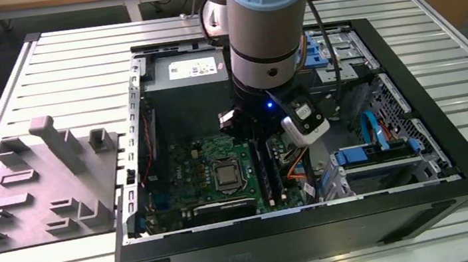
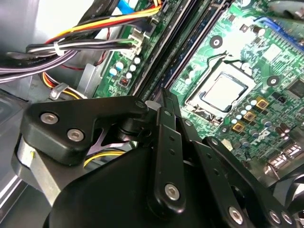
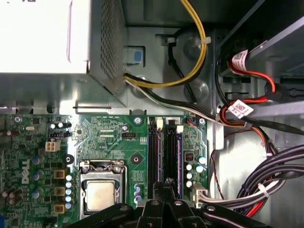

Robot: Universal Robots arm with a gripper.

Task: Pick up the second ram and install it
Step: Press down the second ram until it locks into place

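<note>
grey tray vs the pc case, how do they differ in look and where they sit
The grey tray is pale moulded plastic with upright posts, while the PC case is a black metal box lying open. The tray sits on the slatted table at the exterior view's left; the case lies to its right, touching its edge. The tray's pockets look bare; the case holds a green motherboard, cables and drives, with the gripper down inside it. Both rest on the table.

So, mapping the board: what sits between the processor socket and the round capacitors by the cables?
The long black memory slots run between processor socket and capacitors, in the first wrist view.
</note>
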